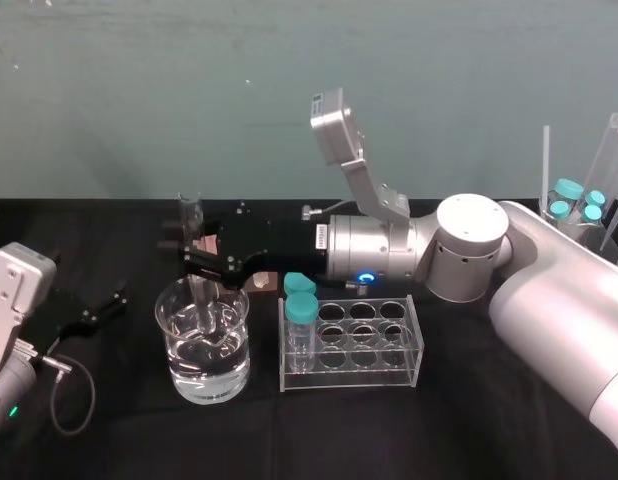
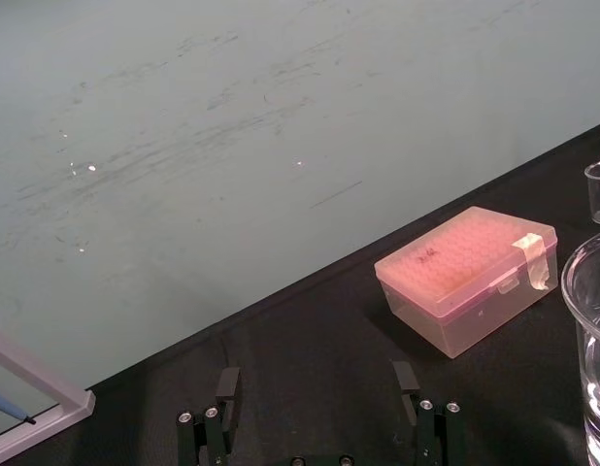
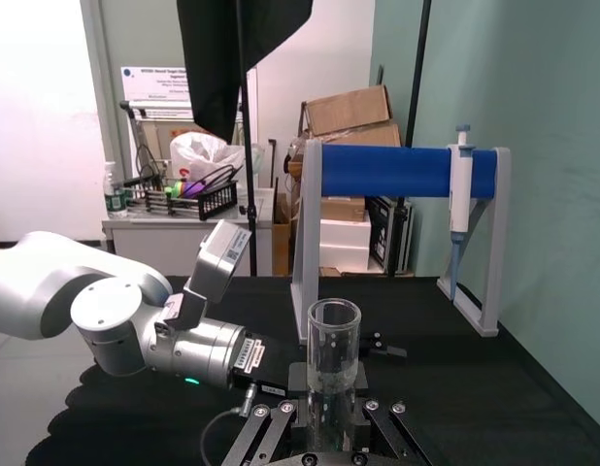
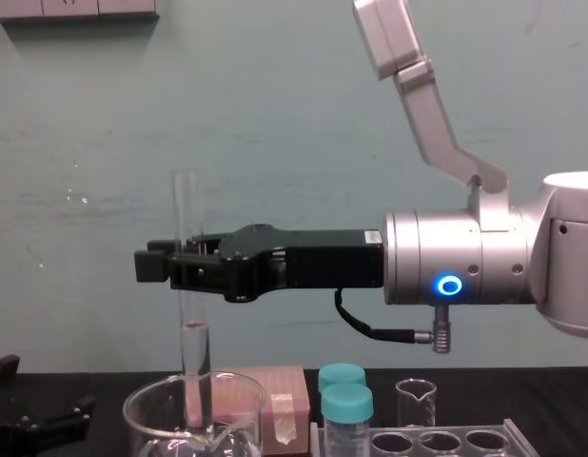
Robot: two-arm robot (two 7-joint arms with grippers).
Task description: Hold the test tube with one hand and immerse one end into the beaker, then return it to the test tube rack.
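Observation:
My right gripper (image 1: 193, 258) reaches in from the right and is shut on the test tube (image 1: 192, 222), a long clear glass tube held upright. In the chest view the fingers (image 4: 161, 266) clamp the test tube (image 4: 190, 219) above its middle. Its lower end hangs inside the beaker (image 1: 204, 345), a wide glass with water in it; I cannot tell how deep the tip sits. The right wrist view looks across the test tube (image 3: 333, 354) between the jaws. The test tube rack (image 1: 364, 345) stands just right of the beaker. My left gripper (image 1: 94, 305) rests open at the far left.
Two vials with turquoise caps (image 1: 300, 300) stand at the rack's left end. A pink box (image 2: 467, 277) and a small beaker (image 4: 415, 397) sit behind the big beaker. More capped vials (image 1: 574, 200) stand at the back right. A pipette stand (image 3: 407, 175) is off to the left.

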